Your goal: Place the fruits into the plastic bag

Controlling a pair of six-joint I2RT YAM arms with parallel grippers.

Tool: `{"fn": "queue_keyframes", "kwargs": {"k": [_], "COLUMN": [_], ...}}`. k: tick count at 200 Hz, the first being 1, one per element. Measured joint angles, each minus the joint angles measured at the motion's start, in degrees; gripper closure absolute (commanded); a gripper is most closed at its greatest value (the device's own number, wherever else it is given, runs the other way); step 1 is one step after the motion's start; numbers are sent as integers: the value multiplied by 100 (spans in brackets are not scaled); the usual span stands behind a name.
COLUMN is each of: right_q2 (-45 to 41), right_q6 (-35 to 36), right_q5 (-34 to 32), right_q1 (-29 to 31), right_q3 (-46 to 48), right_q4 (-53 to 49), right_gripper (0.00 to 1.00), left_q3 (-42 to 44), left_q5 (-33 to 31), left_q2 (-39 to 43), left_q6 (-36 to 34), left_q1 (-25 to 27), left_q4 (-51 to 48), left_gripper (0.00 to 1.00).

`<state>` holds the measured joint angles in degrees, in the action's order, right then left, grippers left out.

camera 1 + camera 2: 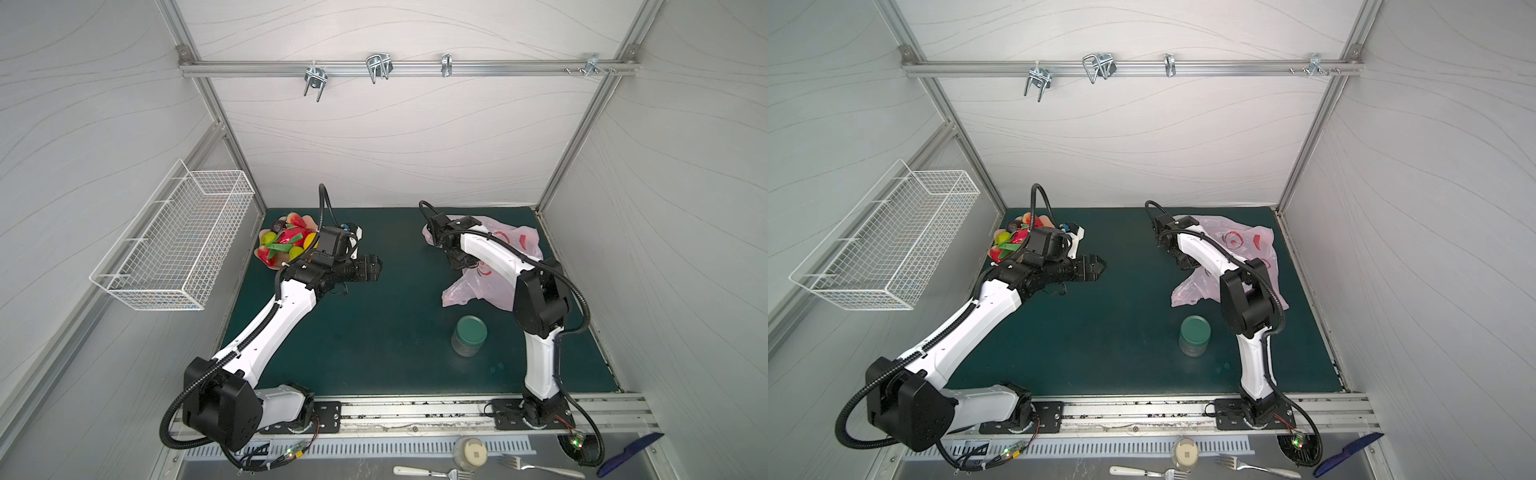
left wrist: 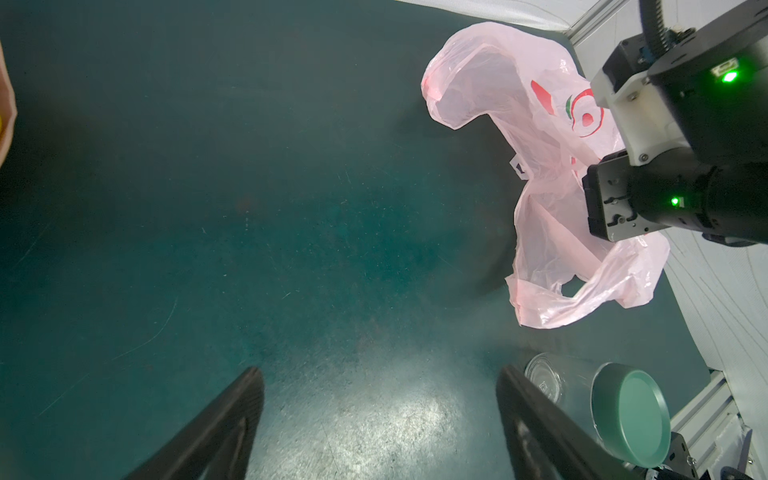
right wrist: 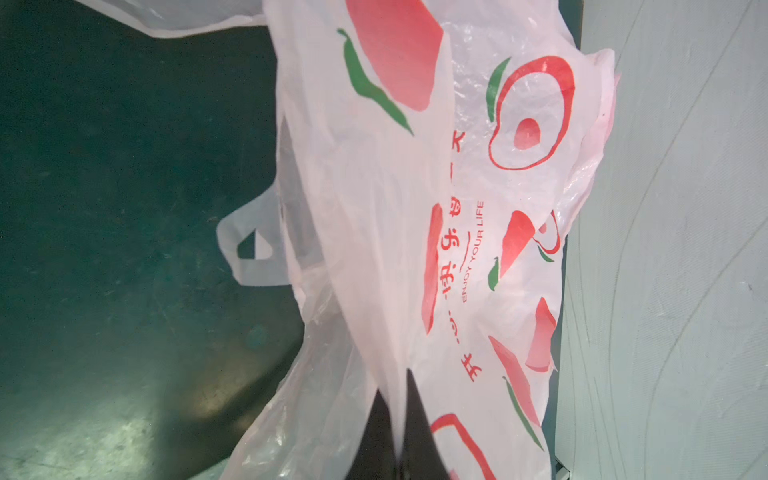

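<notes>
Dark green matting [image 1: 374, 332] covered my booth's floor; in both top views the small toy fruits [image 1: 282, 243] sat heaped in a peach-coloured scalloped dish [image 1: 308, 221] at the back left, and the thin pale pink printed plastic bag [image 1: 469, 286] lay back right. Left wrist view: my left gripper [image 2: 380, 374] stood spread wide over bare mat. Right wrist view: my right gripper [image 3: 405, 386] was clamped on a fold of that bag.

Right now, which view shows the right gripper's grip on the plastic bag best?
The right wrist view: the right gripper is shut on the plastic bag, film pinched between its fingers. The left wrist view shows the bag and gripper body from the side, the pinch hidden. In both top views the arm largely covers it.
</notes>
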<state>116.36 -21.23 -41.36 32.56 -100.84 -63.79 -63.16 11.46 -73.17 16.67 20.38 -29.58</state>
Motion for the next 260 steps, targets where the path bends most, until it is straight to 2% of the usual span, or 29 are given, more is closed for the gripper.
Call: {"fn": "queue_keyframes", "kwargs": {"k": [50, 89, 172, 215, 260], "right_q2": [-240, -610, -1703, -1731, -1786], "right_q6": [-4, -28, -46, -463, -1093], "right_q5": [70, 354, 1541, 2094, 2529], "right_q1": [-48, -129, -474, -608, -645], "right_q3": [-15, -240, -280, -238, -138], "right_q4": [2, 39, 649, 678, 686], "right_gripper": [100, 100, 100, 100, 100], "left_q3": [0, 0, -363, -452, -442], "left_q5": [101, 365, 1296, 1644, 1665], "left_q2": [-109, -280, -1091, -1519, -1862], "left_q6": [42, 326, 1366, 1792, 1987], "left_q1": [0, 22, 190, 417, 468], "left_q4": [20, 168, 997, 1449, 1532], "left_gripper": [11, 12, 13, 14, 15]}}
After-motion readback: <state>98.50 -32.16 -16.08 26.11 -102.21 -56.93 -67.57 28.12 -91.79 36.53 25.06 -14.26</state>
